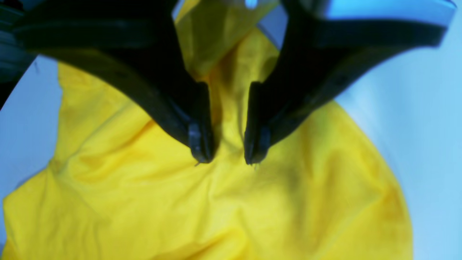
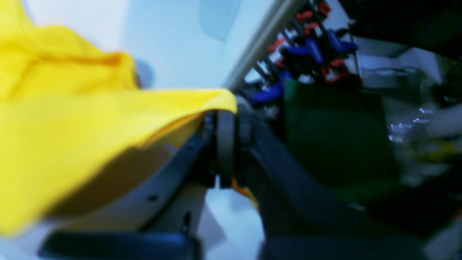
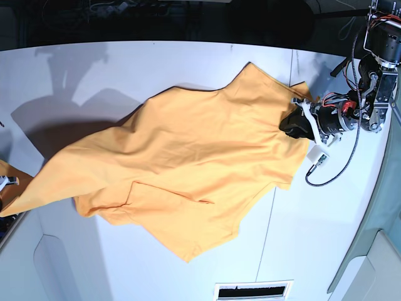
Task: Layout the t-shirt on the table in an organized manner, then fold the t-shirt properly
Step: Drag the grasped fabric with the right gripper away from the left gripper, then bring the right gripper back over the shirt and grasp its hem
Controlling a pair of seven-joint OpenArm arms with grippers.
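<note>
**Shirt stretched between two end effectors, still skewed**

The left end effector (image 1: 228,159) is standing part open, its tips pressing into the shirt (image 3: 188,163) with a ridge of cloth bunching between them; whether it is truly pinching that ridge I cannot tell. The right end effector (image 2: 227,144) is raised above the counter with its jaws close together on a corner of the shirt, so it is gripping that corner, right at the counter's (image 3: 188,63) edge.

The shirt is lying spread on the counter, mostly flat but creased, one flap doubling over near its front edge. Its long axis is running diagonally in the base view, from lower left, at the right end effector, to upper right, at the left end effector.

Risks, as I judge them: the held corner is hanging by the edge, so letting go could drop it off the counter. A loose left pinch could slip during a pull, leaving the shirt crooked and wrinkled.
</note>
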